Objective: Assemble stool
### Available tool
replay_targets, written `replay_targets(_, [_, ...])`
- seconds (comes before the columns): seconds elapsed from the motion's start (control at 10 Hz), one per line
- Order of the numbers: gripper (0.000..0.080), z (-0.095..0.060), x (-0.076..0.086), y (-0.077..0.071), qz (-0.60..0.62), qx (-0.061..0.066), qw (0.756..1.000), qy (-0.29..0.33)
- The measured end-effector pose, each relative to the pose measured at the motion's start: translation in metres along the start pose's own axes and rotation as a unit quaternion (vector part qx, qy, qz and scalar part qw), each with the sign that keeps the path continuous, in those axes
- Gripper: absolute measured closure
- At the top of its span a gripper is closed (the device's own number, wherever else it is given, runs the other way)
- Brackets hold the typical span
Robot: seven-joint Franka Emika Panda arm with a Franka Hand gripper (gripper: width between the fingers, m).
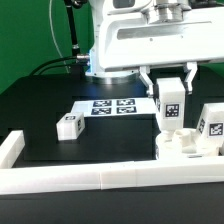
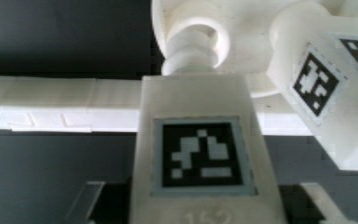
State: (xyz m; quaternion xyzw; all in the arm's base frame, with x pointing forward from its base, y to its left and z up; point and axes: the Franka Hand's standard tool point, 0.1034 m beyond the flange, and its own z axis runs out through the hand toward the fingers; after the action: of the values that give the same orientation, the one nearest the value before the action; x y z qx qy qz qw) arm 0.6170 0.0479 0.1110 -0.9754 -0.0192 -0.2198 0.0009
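The leg (image 2: 197, 140), closest, looks hard, light and a bit slick — the pincer (image 1: 171, 98) squeezes its flat sides near the top, a good spot.

Wht leg (image 1: 171, 108) upright at seat (image 1: 180, 150)
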Motion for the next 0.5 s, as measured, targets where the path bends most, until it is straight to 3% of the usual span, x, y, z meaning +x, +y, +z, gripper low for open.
replay_targets(0.5, [0.0463,0.015,-0.007,-0.003,-0.009,-0.003,1.0,-0.003])
